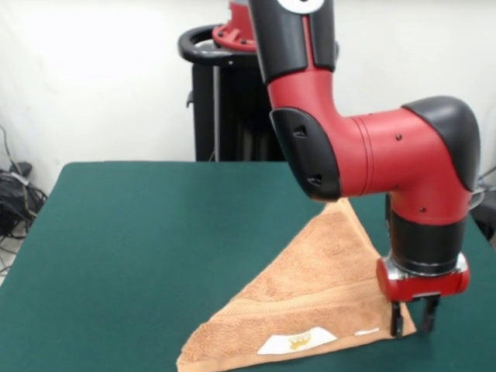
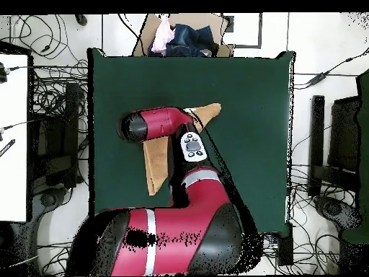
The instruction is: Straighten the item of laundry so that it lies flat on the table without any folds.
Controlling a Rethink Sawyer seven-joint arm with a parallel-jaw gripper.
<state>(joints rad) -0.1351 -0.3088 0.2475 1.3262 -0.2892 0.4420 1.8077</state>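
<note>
the towel (image 1: 310,302) lies on the green table (image 1: 147,248), folded over into a triangle, peach-orange, one point reaching toward the far side and a long edge running along the near side. a white label (image 1: 297,341) with a small gold mark shows on the near edge, and woven bands run across the cloth above it. the arm (image 1: 364,147) comes down over the towel's right corner, and the jaws (image 1: 411,316) stand right at that corner, two dark tips pointing down with a narrow gap between them. the tips sit at the cloth's edge; whether they pinch it, cannot tell. from overhead, the arm covers the middle of the towel (image 2: 155,166), which shows as a strip to one side and a point at the other. a box of clothes (image 2: 184,37) sits past the table's far edge.
</note>
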